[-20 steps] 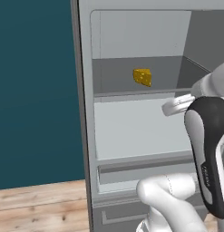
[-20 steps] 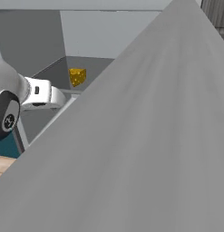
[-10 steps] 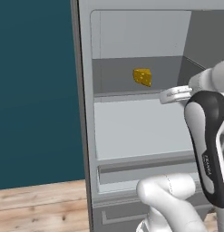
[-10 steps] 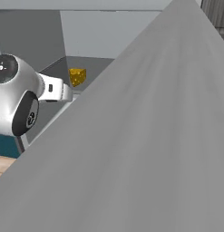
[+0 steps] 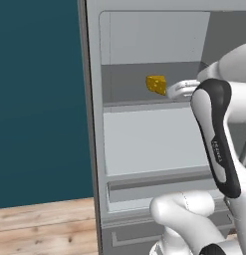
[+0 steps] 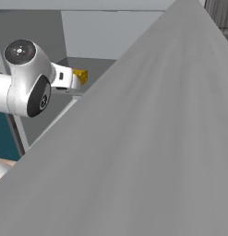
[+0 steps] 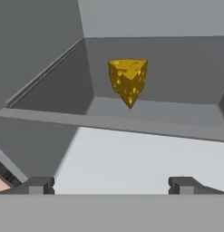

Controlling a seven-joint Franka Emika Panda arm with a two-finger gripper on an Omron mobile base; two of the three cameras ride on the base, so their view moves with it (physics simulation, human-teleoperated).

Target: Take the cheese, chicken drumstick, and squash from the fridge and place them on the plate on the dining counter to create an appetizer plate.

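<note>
Smooth grey fridge (image 5: 154,144) shelf bears holey cheese (image 7: 128,81) wedge.

cheese (image 7: 128,81) on fridge (image 5: 154,144) upper shelf, gripper (image 7: 112,185) before it

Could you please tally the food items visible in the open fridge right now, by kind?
cheese: 1, a yellow wedge on the upper shelf of the fridge
Total: 1

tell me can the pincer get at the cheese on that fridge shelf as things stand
Probably yes. The pincer is open and aimed at the cheese, which sits alone on its shelf in the open fridge, with nothing between them.
</note>
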